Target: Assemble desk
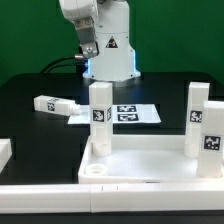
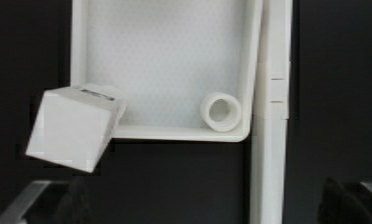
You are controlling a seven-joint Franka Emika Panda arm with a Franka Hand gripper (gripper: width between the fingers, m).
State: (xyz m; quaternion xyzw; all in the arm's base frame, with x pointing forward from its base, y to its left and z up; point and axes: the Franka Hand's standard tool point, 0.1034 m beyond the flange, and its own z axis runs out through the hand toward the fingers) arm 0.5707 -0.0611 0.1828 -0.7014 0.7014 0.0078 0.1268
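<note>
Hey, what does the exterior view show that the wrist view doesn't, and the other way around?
Only the exterior view shows the robot's base, a loose leg lying on the black table, the marker board, and two more upright legs at that view's right. Only the wrist view shows the gripper up close: dark fingertips at the frame's edge, set wide apart with nothing between them, looking straight down into the tray. Both show the tabletop, an empty round corner socket, and an upright leg standing near it.
</note>
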